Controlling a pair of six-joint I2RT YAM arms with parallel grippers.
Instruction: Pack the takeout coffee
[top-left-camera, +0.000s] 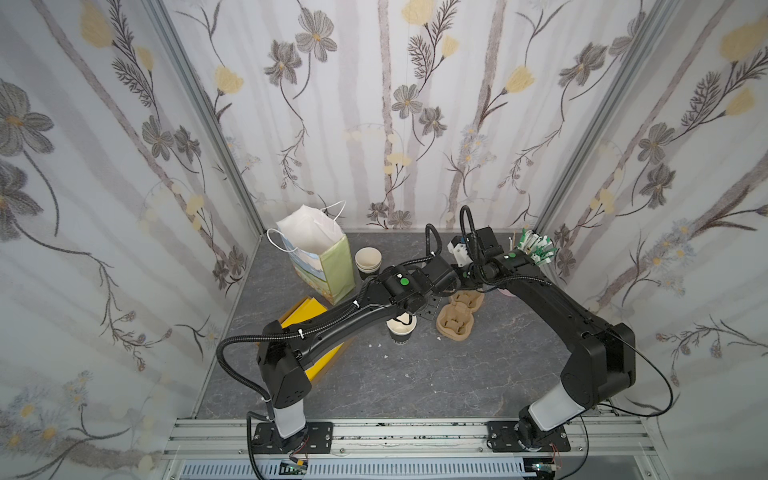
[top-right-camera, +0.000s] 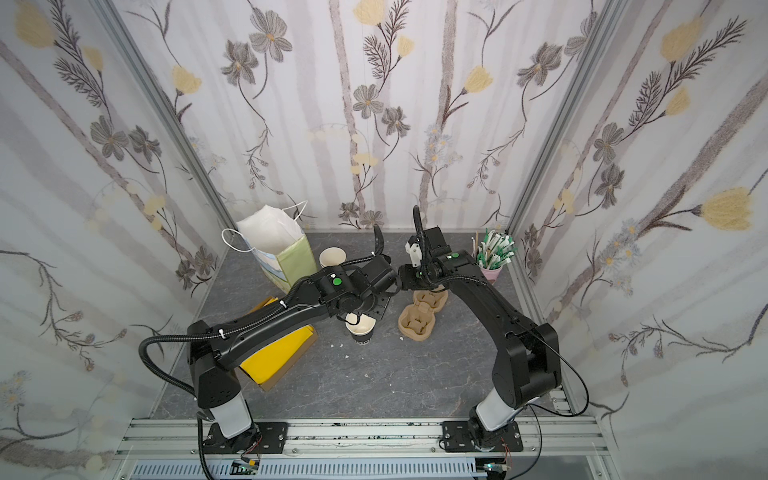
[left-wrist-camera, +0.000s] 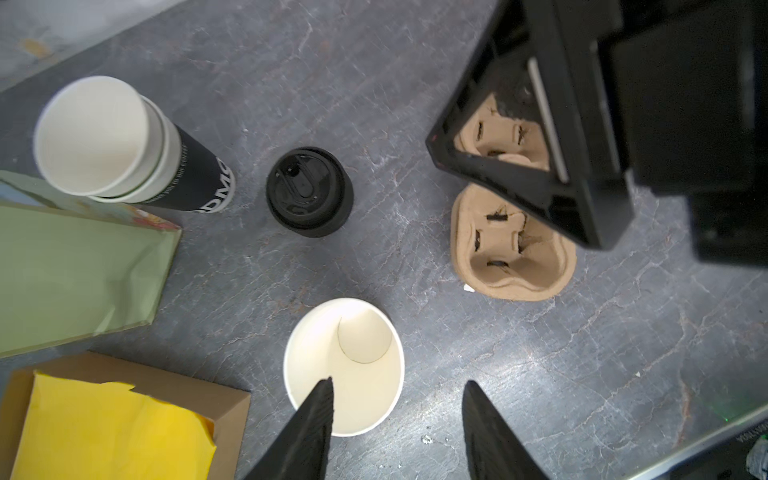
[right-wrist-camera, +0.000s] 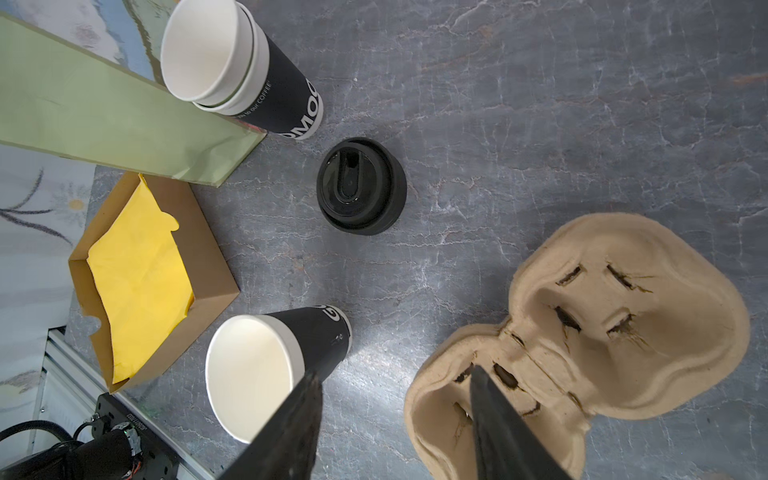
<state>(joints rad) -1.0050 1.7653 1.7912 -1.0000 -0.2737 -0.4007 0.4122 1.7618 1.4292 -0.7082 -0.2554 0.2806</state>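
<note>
The cup (left-wrist-camera: 349, 365) is standing upright and lidless near the middle of the tabletop (left-wrist-camera: 623, 374). The left tool (left-wrist-camera: 399, 419) is hanging above it, jaws partway apart and holding nothing, with one finger crossing the rim. The right tool (right-wrist-camera: 395, 419) is likewise gaping empty over the carrier tray (right-wrist-camera: 602, 324). The lid (left-wrist-camera: 309, 191) is lying nearer the far edge, apparently topping a short pile. Fetching it is probably calling for a pinch on the top piece alone, then a level lowering onto the cup. The cup stack (left-wrist-camera: 124, 141), paper bag (left-wrist-camera: 75, 270) and box (left-wrist-camera: 116, 419) are crowding the left edge, and both arms are nearly meeting overhead.
</note>
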